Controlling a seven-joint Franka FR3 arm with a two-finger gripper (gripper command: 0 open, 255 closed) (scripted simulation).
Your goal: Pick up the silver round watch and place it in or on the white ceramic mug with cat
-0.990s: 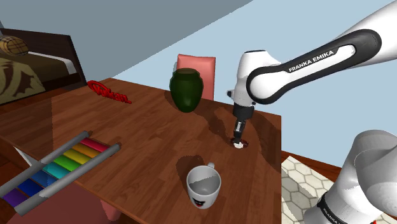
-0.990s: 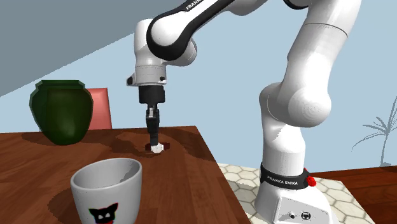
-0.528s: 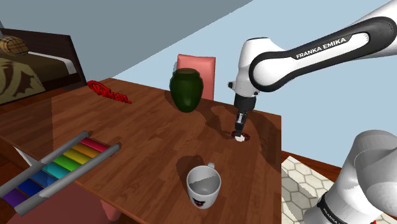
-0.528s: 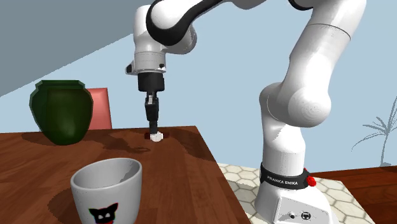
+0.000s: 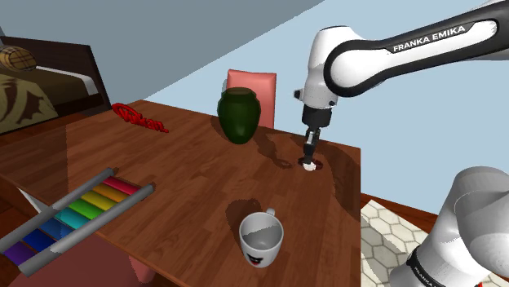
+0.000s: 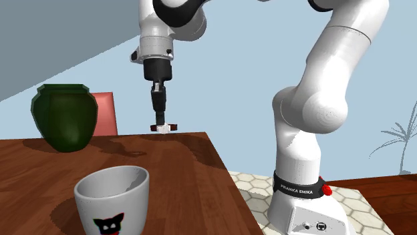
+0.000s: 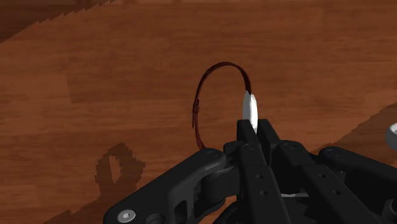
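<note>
Scanning the shoulder view from its left, I see the green vase (image 5: 238, 116) at the table's (image 5: 188, 171) far side. The white mug (image 5: 262, 238) stands near the front, its cat face too small to read. To its right the gripper (image 5: 309, 161) is clamped on the watch (image 5: 308, 168), which I think hangs well above the wood, well apart from the mug. In the wrist view its white case sits edge-on, mostly hidden between the fingers (image 7: 270, 143), with the dark red strap (image 7: 219, 65) looping out.
</note>
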